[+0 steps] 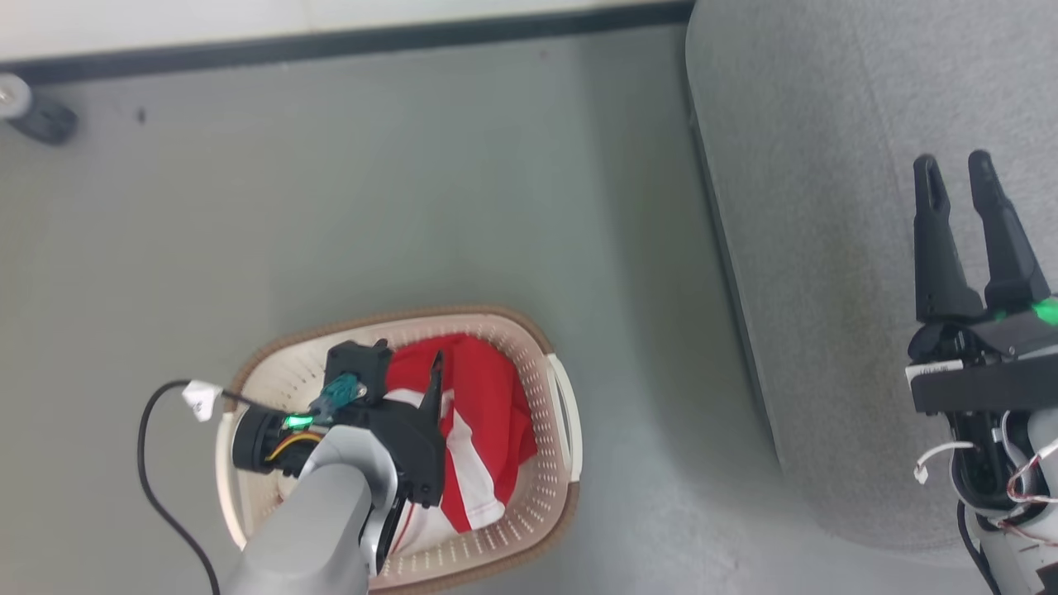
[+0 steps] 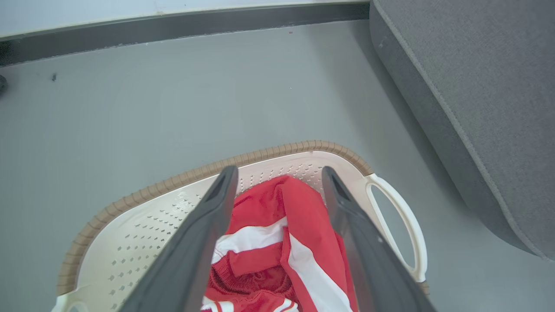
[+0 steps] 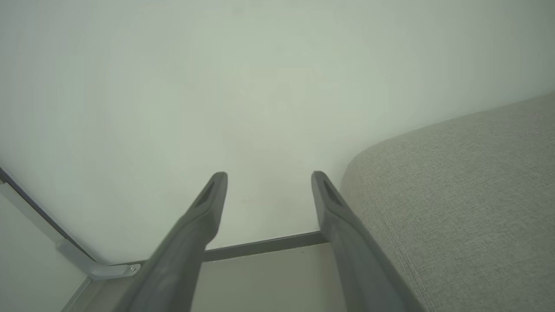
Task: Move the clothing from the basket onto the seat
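Note:
The cream basket with its brown rim stands on the grey floor, left of the seat. Red clothing with white stripes lies bunched inside it. My left gripper hangs over the basket, seen side-on. In the left wrist view that gripper is open, its fingers spread above the clothing and inside the basket's rim, touching nothing. My right gripper is open and empty above the grey seat. In the right wrist view it points at the wall, the seat to its right.
A dark baseboard runs along the wall at the far edge of the floor. A caster wheel sits at the far left. A black cable with a white tag loops beside the basket. The seat's rounded edge lies right of the basket.

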### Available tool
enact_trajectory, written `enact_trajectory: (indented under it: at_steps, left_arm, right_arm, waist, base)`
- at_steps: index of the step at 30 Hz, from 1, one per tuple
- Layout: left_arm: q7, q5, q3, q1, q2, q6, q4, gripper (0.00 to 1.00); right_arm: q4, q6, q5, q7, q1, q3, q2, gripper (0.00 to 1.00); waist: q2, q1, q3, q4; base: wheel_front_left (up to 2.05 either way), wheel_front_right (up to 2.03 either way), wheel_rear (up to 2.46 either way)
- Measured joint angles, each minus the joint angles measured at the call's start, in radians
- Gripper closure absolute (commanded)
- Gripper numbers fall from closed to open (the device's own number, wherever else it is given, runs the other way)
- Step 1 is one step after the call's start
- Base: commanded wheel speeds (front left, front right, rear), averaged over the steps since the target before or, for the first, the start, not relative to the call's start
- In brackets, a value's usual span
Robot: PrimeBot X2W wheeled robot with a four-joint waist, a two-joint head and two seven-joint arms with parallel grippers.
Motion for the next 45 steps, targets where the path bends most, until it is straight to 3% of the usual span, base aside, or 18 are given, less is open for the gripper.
enact_trajectory:
  at_steps: [13, 22, 35, 45]
  left_arm:
    - [-0.063, -0.046, 0.061, 0.116, 0.013, -0.028, -0.073, 0.00]
    - [-0.069, -0.057, 0.111, 0.222, 0.044, -0.017, -0.192, 0.00]
    - [-0.069, -0.046, 0.231, 0.439, 0.142, 0.037, -0.493, 0.00]
    - [-0.070, 0.010, 0.313, 0.596, 0.171, 0.054, -0.768, 0.00]
  right_arm:
    - [0.024, 0.000, -0.001, 0.000, 0.116, -0.016, 0.000, 0.00]
    - [0.019, 0.000, -0.010, 0.000, 0.232, -0.040, 0.000, 0.00]
    - [-0.006, -0.010, -0.038, 0.000, 0.361, -0.048, 0.000, 0.00]
    - [-0.043, -0.028, -0.056, 0.000, 0.403, -0.059, 0.001, 0.00]
  waist:
    - [0.0000, 0.0000, -0.184, 0.036]
    - [0.0000, 0.0000, -0.302, 0.069]
    - [0.0000, 0.0000, -0.438, 0.122]
    - [-0.0001, 0.0001, -0.496, 0.148]
  base:
    - [0.00, 0.00, 0.00]
    - [0.00, 0.00, 0.00]
    - [0.00, 0.00, 0.00]
    - [0.00, 0.00, 0.00]
